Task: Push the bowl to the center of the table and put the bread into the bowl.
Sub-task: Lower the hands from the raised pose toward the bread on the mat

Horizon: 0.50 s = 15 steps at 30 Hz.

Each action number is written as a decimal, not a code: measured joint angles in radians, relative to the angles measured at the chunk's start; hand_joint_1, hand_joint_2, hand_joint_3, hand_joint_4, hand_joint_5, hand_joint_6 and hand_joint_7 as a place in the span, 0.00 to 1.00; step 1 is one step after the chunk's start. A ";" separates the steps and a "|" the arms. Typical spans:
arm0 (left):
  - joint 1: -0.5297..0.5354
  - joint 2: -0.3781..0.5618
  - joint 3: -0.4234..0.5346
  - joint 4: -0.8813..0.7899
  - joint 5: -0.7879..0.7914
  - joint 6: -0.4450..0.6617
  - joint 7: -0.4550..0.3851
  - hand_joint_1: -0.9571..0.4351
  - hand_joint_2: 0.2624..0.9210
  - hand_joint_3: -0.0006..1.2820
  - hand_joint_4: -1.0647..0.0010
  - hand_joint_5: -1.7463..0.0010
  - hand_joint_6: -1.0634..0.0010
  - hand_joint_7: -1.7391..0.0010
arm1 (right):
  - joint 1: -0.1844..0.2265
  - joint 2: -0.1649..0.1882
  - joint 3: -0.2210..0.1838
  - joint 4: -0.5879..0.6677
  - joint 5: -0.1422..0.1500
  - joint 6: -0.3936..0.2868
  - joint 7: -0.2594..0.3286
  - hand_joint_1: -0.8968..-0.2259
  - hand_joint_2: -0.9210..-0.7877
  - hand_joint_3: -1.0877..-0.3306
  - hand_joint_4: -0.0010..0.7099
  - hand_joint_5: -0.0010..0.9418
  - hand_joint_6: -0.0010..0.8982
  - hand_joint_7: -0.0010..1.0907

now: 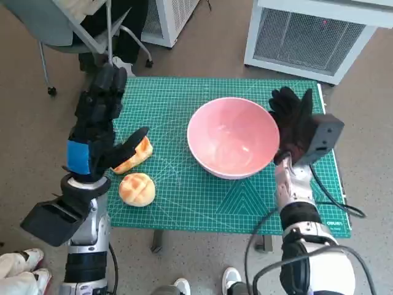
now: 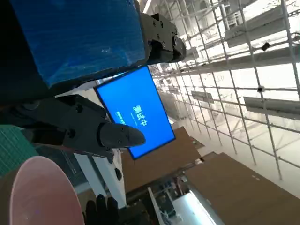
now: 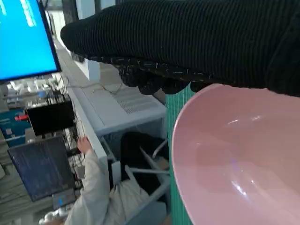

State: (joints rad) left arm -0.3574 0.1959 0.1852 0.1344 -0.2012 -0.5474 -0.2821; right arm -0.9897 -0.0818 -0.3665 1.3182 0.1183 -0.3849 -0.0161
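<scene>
The pink bowl (image 1: 233,137) sits on the green mat (image 1: 184,196), right of middle. The gloved right hand (image 1: 293,123) lies open against its right side, seemingly to push. Left of the bowl, the left hand (image 1: 98,117) hovers open, holding nothing, above two breads (image 1: 136,178).

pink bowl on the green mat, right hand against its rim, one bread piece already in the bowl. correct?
Not quite: the pink bowl is empty in the head view. Both bread pieces, the round bun and the bread slice, lie on the green mat near the left hand. The right hand is at the bowl's rim, as you said.
</scene>
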 measured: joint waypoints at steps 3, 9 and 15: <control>0.009 0.007 0.007 0.000 0.004 0.003 0.007 0.53 1.00 0.17 0.77 1.00 0.77 0.90 | -0.007 -0.003 0.002 -0.001 -0.003 -0.001 0.003 0.65 0.00 0.28 0.33 0.00 0.13 0.38; 0.013 0.052 0.024 -0.001 0.037 0.042 0.021 0.52 1.00 0.16 0.77 1.00 0.77 0.90 | -0.017 -0.024 0.024 -0.012 -0.009 -0.047 0.004 0.63 0.00 0.28 0.32 0.00 0.13 0.38; 0.035 0.172 0.041 -0.083 0.151 0.251 0.040 0.48 1.00 0.15 0.79 1.00 0.76 0.90 | -0.025 -0.057 0.065 -0.064 -0.041 -0.184 0.015 0.55 0.00 0.32 0.33 0.00 0.13 0.39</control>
State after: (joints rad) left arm -0.3225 0.3676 0.2257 0.0513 -0.0505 -0.2960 -0.2421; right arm -1.0151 -0.1384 -0.3017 1.2544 0.0768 -0.5692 -0.0009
